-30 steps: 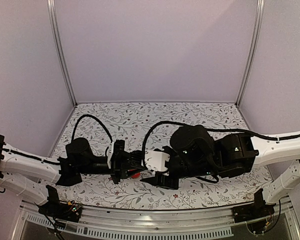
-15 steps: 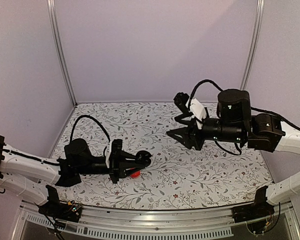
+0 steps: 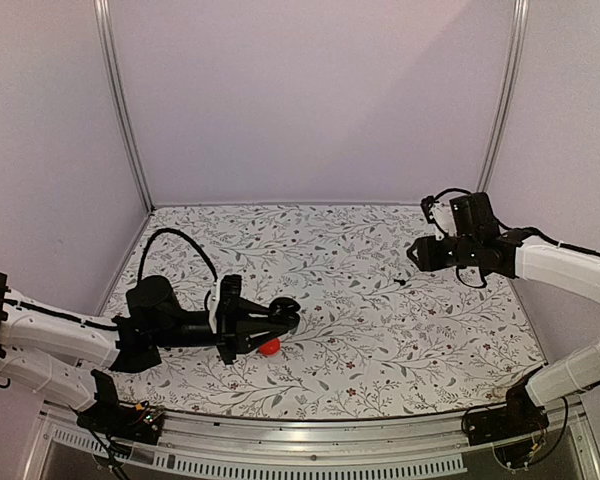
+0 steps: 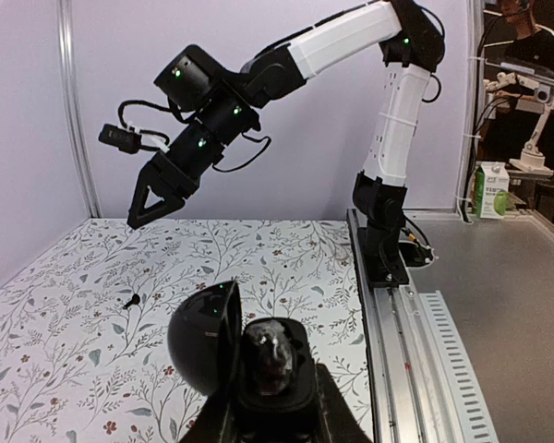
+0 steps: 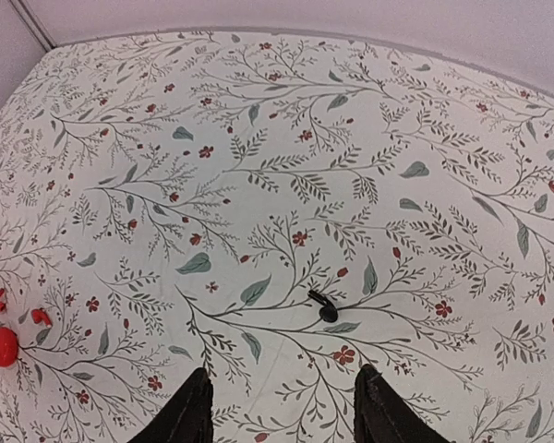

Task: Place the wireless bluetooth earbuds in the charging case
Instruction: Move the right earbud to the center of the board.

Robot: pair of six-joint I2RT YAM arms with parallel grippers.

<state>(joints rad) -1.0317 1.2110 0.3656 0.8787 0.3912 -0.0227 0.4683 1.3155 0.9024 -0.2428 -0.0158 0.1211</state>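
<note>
Right gripper (image 5: 283,371) withdrawn, fingers (image 5: 192,411) parted, left gripper (image 3: 278,322) clamping open charging case (image 4: 263,365), contents unclear, black earbud (image 5: 325,307) ahead of right fingers, stem away-left.

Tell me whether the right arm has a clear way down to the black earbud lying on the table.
Probably yes: right gripper hovers open well above and short of the black earbud, bare table around it, nothing between.

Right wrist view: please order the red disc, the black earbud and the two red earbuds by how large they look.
1. red disc
2. black earbud, long but thin; it lies nearer the camera, so unsure against the disc
3. red earbuds, the two look alike
</note>
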